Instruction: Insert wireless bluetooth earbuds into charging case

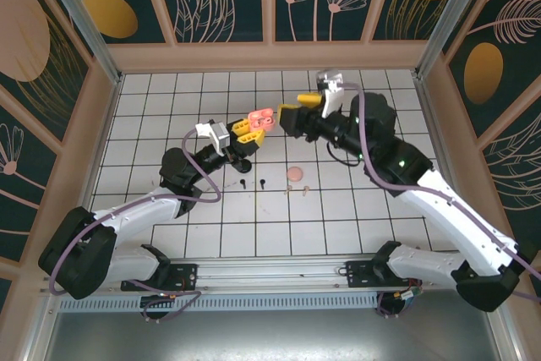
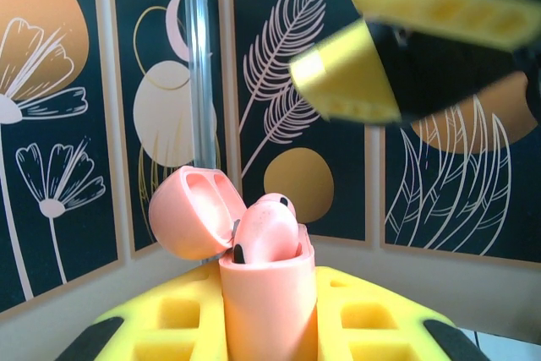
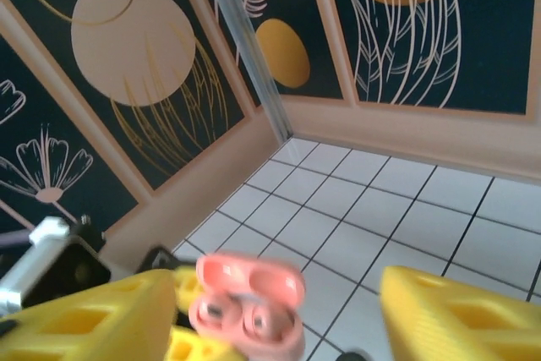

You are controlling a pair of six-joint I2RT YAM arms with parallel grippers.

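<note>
No text, label, brand, number or sign can be read in any view

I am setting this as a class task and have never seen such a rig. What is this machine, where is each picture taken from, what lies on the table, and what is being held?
These are two robot arms bolted at the near edge of a tiled table. The wide picture looks down from above and behind them. The other two come from a camera on each wrist, showing that arm's own yellow fingers. The left gripper is shut on an open pink charging case with a pink earbud sitting in it. The right gripper is open, close beside the case. On the table lie two black earbuds and some pale pink bits, too small to identify.
</note>
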